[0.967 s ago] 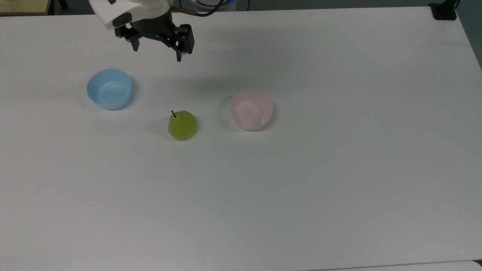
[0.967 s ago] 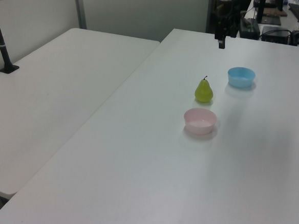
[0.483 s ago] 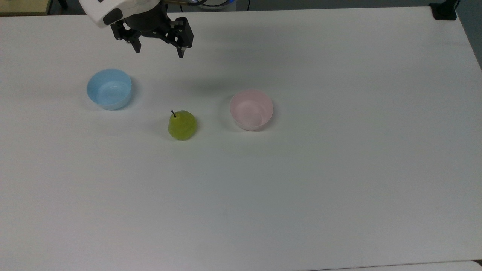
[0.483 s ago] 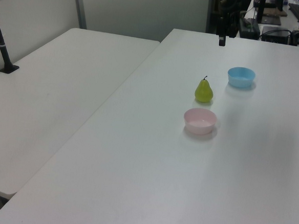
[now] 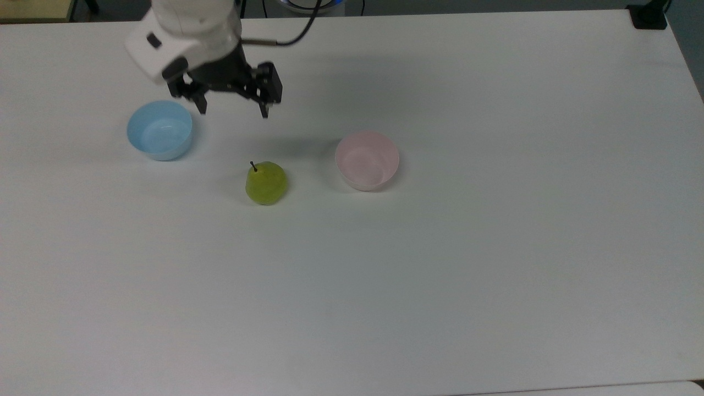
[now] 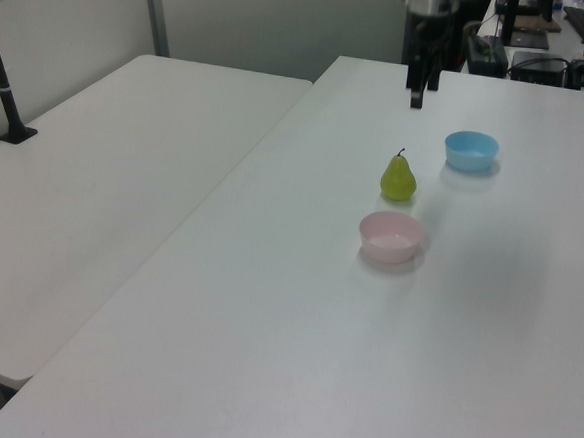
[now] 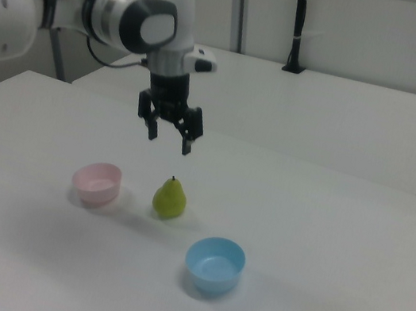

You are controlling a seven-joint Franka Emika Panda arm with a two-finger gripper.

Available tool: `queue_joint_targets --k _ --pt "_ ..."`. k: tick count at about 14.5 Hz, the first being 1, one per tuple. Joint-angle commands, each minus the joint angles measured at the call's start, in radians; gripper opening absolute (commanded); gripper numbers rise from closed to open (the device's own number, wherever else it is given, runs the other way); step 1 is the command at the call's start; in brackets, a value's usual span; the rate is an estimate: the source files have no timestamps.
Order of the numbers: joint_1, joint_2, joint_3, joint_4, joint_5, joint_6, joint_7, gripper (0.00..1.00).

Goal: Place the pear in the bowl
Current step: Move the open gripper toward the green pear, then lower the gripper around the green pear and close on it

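Note:
A yellow-green pear (image 5: 265,183) (image 6: 398,177) (image 7: 170,198) stands upright on the white table, stem up. The pale pink bowl (image 5: 367,160) (image 6: 391,236) (image 7: 96,183) sits empty to the pear's right in the top view. My gripper (image 5: 234,110) (image 7: 170,137) hangs open above the table, with nothing between its fingers. In the top view it is above and slightly left of the pear. In the left view the gripper (image 6: 417,95) shows high behind the pear.
A light blue bowl (image 5: 159,130) (image 6: 471,150) (image 7: 214,264) sits empty at the top view's left, close to the gripper. A second white table (image 6: 94,185) adjoins on the left view's left. A black post (image 7: 299,27) stands at the back in the right view.
The gripper has come forward from the table's far edge toward the pear and the blue bowl, still open. The pear and both bowls have not moved.

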Motion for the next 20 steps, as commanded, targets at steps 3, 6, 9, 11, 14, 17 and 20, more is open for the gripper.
queue_joint_targets --k 3,6,9,11,14,17,20 --pt "0.047 0.155 0.016 -0.010 -0.030 0.152 -0.024 1.00" --pt "0.050 0.210 0.016 -0.023 -0.066 0.198 -0.024 1.00" --pt "0.050 0.226 0.016 -0.030 -0.101 0.204 -0.037 0.90" --pt "0.050 0.226 0.017 -0.053 -0.113 0.204 -0.082 0.78" --pt "0.052 0.224 0.019 -0.056 -0.113 0.200 -0.086 0.48" --pt "0.053 0.209 0.024 -0.053 -0.110 0.189 -0.082 0.27" --pt "0.050 0.134 0.025 -0.040 -0.089 0.120 -0.086 0.28"
